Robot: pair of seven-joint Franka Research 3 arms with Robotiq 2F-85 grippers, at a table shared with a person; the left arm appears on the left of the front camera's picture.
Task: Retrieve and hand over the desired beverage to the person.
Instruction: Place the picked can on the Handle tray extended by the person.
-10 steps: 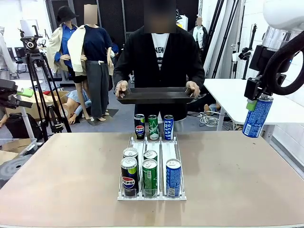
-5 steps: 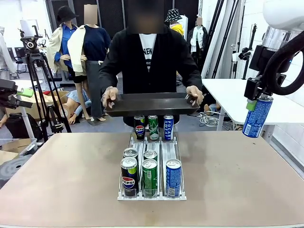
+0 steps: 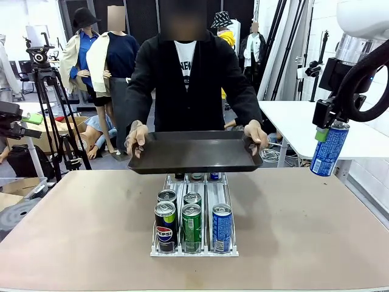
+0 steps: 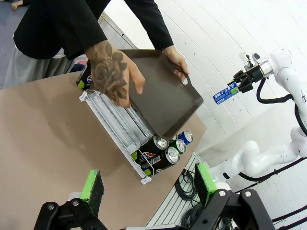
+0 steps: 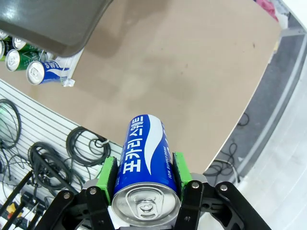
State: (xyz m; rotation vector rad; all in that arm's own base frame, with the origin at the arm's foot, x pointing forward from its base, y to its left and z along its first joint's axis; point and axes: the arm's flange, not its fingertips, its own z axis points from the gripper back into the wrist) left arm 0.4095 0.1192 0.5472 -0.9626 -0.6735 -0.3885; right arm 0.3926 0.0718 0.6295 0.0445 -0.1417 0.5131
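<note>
Blue can (image 3: 329,149) aloft, dark tray (image 3: 194,153) offered.
The right gripper (image 5: 143,172) clasped the blue can above the table's (image 3: 85,231) right part; the left gripper's (image 4: 148,184) jaws stood wide apart. The person (image 3: 188,79) held the dark tray above the can rack's (image 3: 209,193) far end.

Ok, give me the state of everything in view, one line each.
Left gripper: open, empty.
Right gripper: shut on the blue can.
Blue can: held in the air, over the table's right part.
Tray: empty, held in the person's hands above the rack's far end.
Rack: flat on the table.
Cans: upright in the rack.
</note>
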